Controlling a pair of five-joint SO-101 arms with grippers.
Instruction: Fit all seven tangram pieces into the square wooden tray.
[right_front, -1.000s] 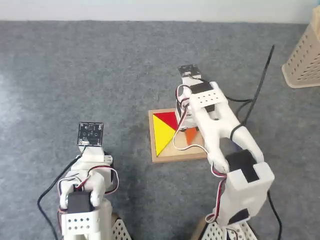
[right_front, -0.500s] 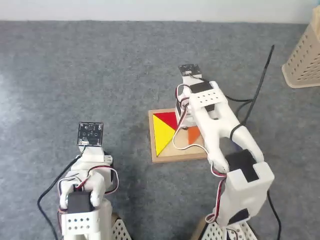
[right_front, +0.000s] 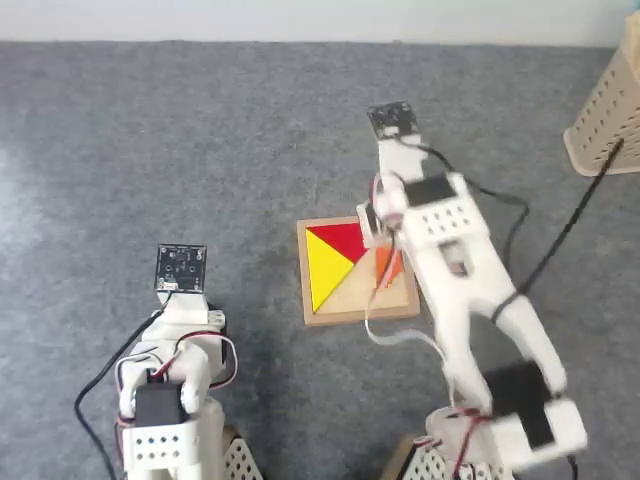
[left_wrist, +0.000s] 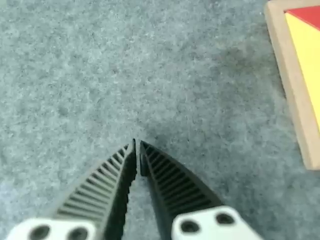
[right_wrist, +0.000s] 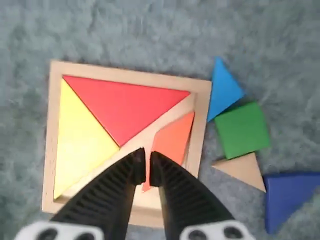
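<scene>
Tray (right_wrist: 51, 140) with three pieces (right_wrist: 125, 107), four outside.

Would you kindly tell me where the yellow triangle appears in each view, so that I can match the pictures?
High view: yellow triangle fills the left part of the tray.
Left wrist view: yellow triangle lies just inside the tray's rim, cut off by the picture's edge.
Right wrist view: yellow triangle lies against the rim, across the tray from the orange piece.
Shared landmark: the red triangle, touching the yellow one in all three.
</scene>
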